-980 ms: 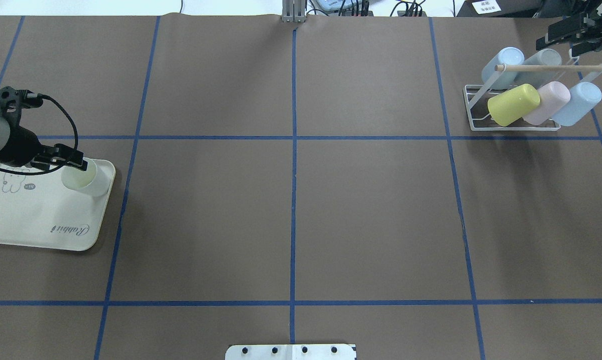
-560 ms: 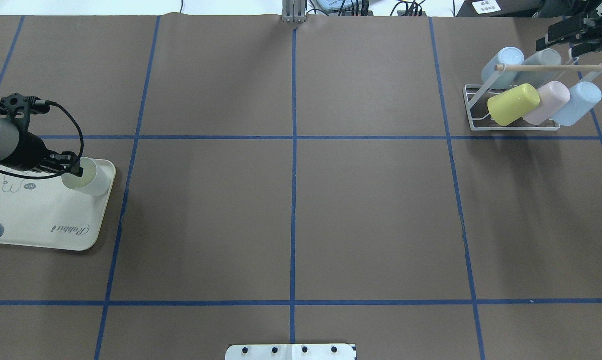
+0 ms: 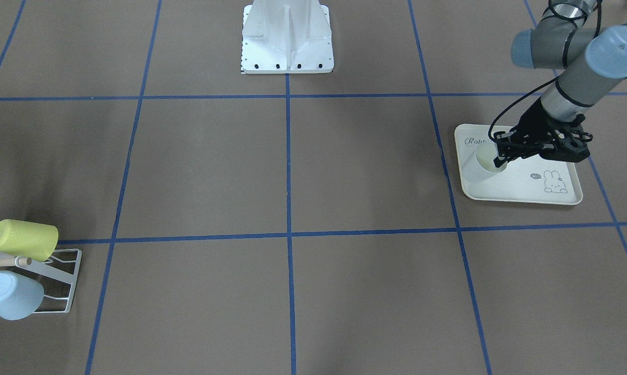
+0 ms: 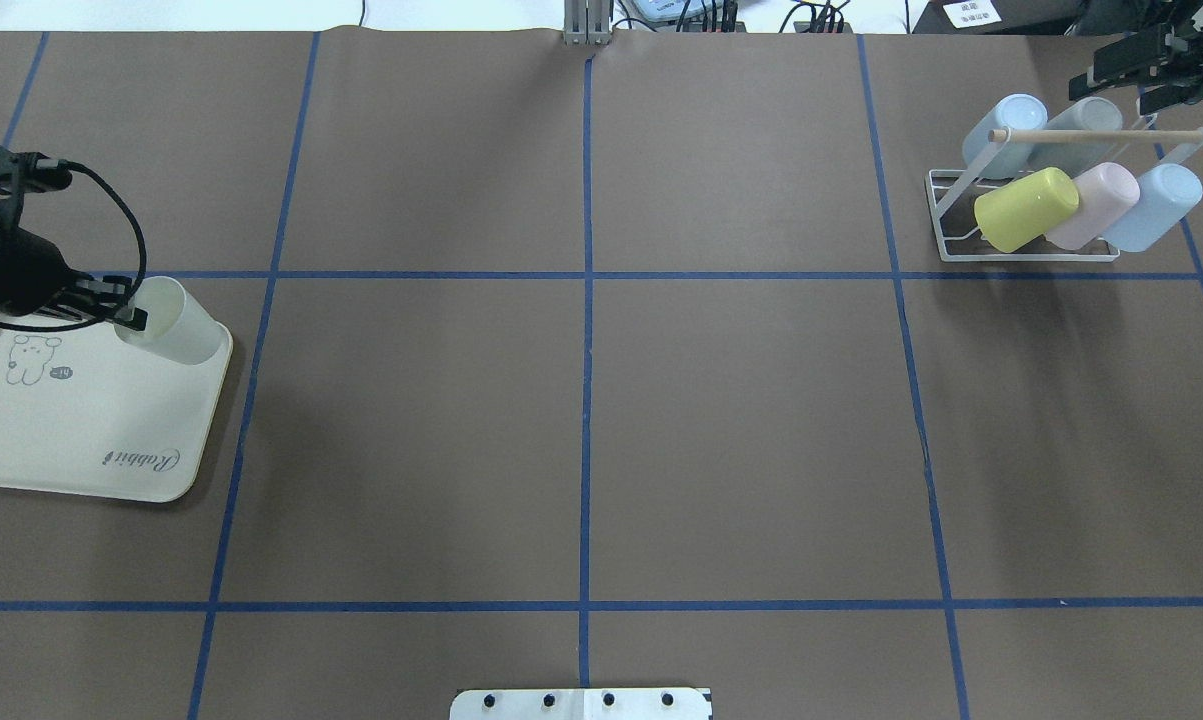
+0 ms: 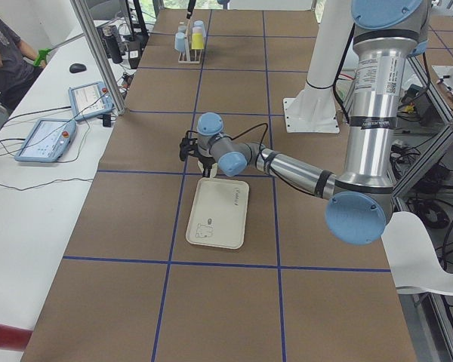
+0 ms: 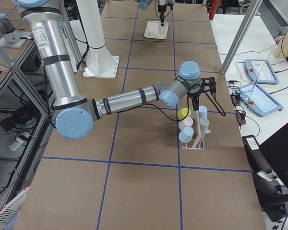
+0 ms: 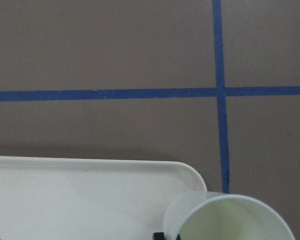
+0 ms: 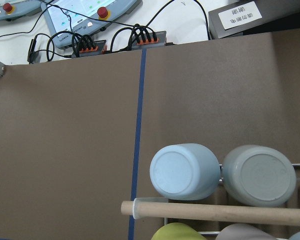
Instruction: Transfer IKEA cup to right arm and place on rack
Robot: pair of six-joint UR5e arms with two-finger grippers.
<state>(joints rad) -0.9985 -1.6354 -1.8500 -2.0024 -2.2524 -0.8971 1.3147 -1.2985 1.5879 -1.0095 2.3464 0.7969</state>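
Observation:
A pale white IKEA cup hangs tilted over the far right corner of the cream rabbit-print tray. My left gripper is shut on its rim. The front-facing view shows the same grip on the cup, and the left wrist view shows the cup's mouth. The white wire rack with its wooden dowel stands at the far right and holds several cups. My right gripper hovers open and empty just behind the rack.
The rack's cups are yellow, pink and light blue, with two more light blue ones behind the dowel. The white robot base plate is at the near edge. Blue tape lines grid the brown table.
My left gripper has lifted and tilted the white cup and carried it slightly toward the table's far side. The right gripper stayed behind the rack.

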